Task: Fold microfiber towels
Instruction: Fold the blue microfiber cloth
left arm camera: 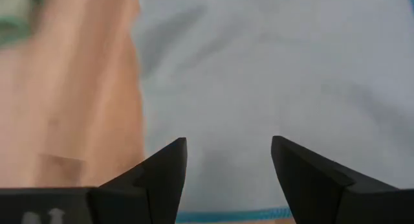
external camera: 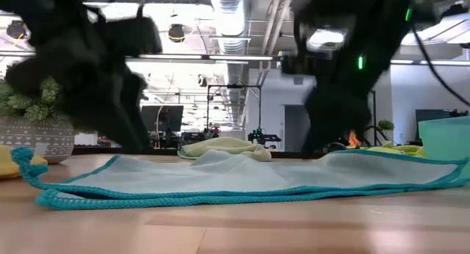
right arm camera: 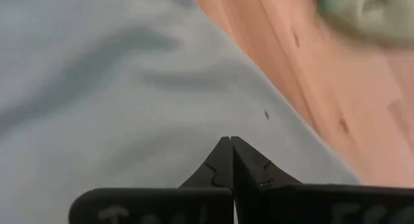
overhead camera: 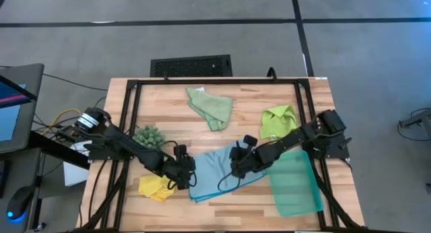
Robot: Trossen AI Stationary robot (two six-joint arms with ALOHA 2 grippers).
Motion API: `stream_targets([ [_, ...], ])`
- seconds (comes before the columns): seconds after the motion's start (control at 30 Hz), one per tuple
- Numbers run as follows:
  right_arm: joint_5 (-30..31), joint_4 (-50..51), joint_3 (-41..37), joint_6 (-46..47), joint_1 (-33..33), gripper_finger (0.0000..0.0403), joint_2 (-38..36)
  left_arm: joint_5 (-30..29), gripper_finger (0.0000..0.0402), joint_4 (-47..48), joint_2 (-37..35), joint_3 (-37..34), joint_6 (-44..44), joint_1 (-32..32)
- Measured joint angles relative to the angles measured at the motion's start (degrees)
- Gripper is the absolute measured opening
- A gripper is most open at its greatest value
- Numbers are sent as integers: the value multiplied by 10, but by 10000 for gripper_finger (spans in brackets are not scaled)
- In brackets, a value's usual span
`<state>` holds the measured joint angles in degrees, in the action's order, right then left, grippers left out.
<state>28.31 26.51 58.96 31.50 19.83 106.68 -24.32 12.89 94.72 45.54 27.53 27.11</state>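
A light blue towel lies spread flat near the table's middle, its teal hem showing in the low view. My left gripper is open over the towel's left edge, and the cloth fills its wrist view below the spread fingers. My right gripper is shut over the towel's right part, with nothing between its fingers. A sage green towel lies crumpled at the far middle, a lime green one at the far right, and a yellow one at the near left. My right gripper's shut tips are close over the light blue towel's right part, slanting down from the table's right. I cannot tell whether they touch the cloth. The towel lies flat and slack on the table.
A dark green spiky clump sits in a pot at the left, beside my left arm. A teal plastic tray lies at the near right under my right arm. Bare wood shows along the near edge.
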Motion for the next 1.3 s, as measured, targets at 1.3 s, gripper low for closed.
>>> stream_targets([
  [1.3, -81, 3, -68, -35, 65, 17, -69, 15, 219, -73, 54, -27, 51, 68],
])
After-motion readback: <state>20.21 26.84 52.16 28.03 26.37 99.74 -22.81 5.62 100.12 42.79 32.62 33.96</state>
